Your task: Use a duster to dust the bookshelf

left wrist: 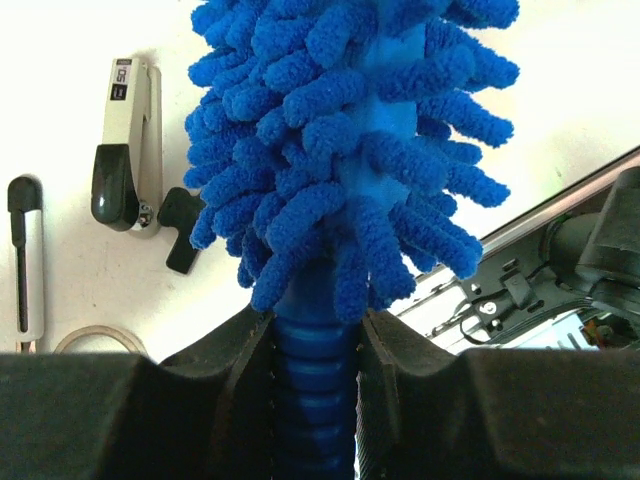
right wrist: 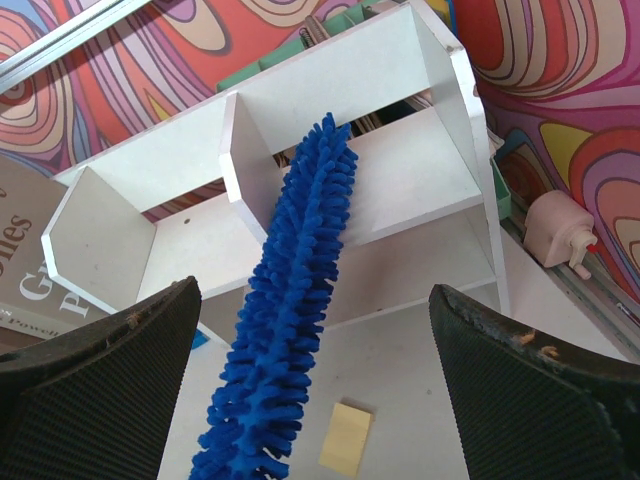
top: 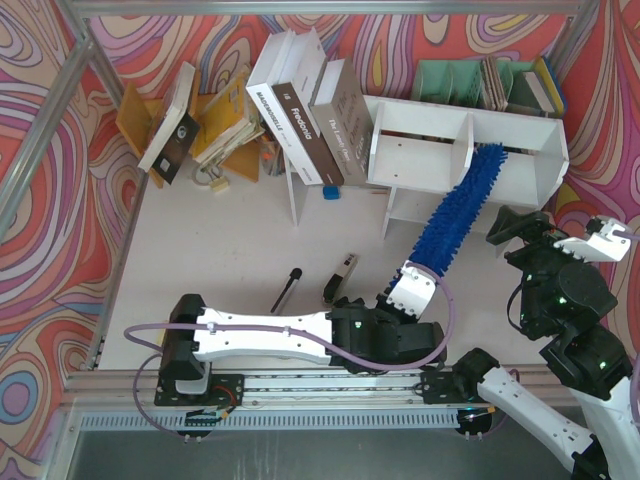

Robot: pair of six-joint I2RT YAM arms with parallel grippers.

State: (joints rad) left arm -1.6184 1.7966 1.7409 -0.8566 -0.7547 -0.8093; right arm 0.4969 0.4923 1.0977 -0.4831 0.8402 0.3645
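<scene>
From above, the left gripper (top: 412,288) holds the duster (top: 462,212), its tip in the bookshelf's (top: 520,128) upper right bay

Left wrist: fingers (left wrist: 235,390) clamped on its handle

Right wrist: right gripper (right wrist: 315,390) spread wide, holding nothing

A flat white tabletop (top: 220,250) fills the middle, brightly and evenly lit, almost washed out in the left wrist view. Wall panels printed with swirling red, orange, pink and blue bands (top: 40,300) close it in on the left, far and right sides. Slim silver aluminium frame bars (top: 47,130) cross those panels. A slotted silver metal rail (top: 330,383) edges the near side.
</scene>
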